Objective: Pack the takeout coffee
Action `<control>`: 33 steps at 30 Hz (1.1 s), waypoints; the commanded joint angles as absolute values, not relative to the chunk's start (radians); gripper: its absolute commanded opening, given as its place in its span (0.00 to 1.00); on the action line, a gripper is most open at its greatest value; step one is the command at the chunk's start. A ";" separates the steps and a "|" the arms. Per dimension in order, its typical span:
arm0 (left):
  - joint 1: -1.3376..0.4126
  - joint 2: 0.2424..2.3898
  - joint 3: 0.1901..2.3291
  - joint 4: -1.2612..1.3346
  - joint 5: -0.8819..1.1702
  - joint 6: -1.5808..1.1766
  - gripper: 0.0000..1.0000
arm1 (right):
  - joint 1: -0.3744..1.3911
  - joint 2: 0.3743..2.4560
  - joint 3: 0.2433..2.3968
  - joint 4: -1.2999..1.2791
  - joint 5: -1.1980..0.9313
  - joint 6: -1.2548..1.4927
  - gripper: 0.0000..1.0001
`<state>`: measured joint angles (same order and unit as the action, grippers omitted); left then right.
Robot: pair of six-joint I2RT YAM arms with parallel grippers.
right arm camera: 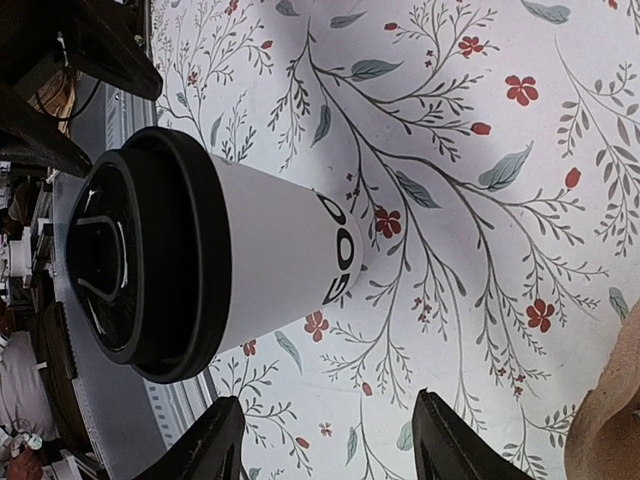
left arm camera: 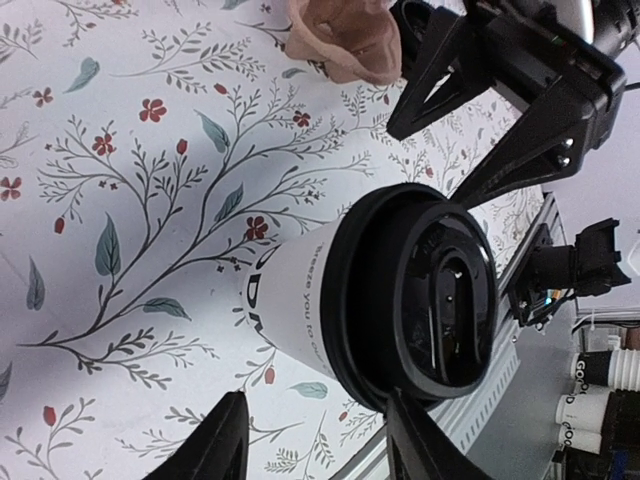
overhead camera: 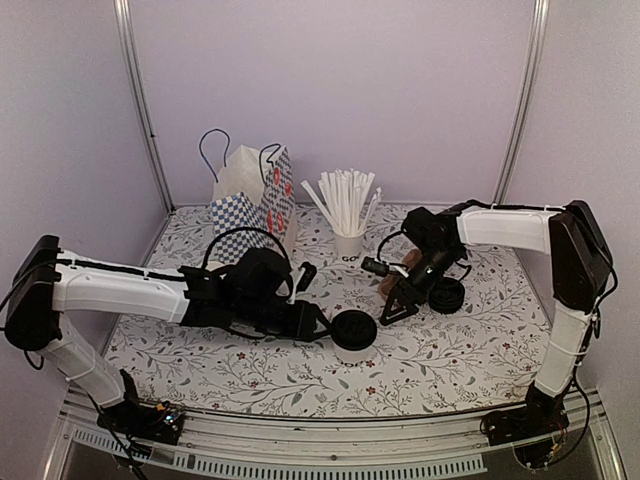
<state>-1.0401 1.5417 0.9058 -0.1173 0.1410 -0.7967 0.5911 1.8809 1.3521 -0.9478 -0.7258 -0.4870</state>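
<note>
Left wrist, white takeout coffee [left arm camera: 300, 300], black lid [left arm camera: 430, 300], black lettering [left arm camera: 255, 295], left gripper [left arm camera: 315, 420] apart, right gripper [right arm camera: 328, 410] apart

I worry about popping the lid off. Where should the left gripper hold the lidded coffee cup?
Grip the white paper wall of the coffee cup under the black lid, coming in level from the side where the left gripper sits open. The cup stands upright and the lid overhangs, likely stopping slip.
</note>
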 commanded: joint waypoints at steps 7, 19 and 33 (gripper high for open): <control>-1.001 1.489 0.864 0.026 0.200 -0.796 0.50 | 0.598 1.814 1.330 -0.994 -0.815 -0.520 0.62; -0.969 1.542 0.855 0.063 0.205 -0.857 0.42 | 0.627 1.842 1.322 -0.987 -0.894 -0.525 0.64; -0.968 1.599 0.842 0.099 0.267 -0.872 0.40 | 0.636 1.902 1.357 -0.980 -0.903 -0.506 0.60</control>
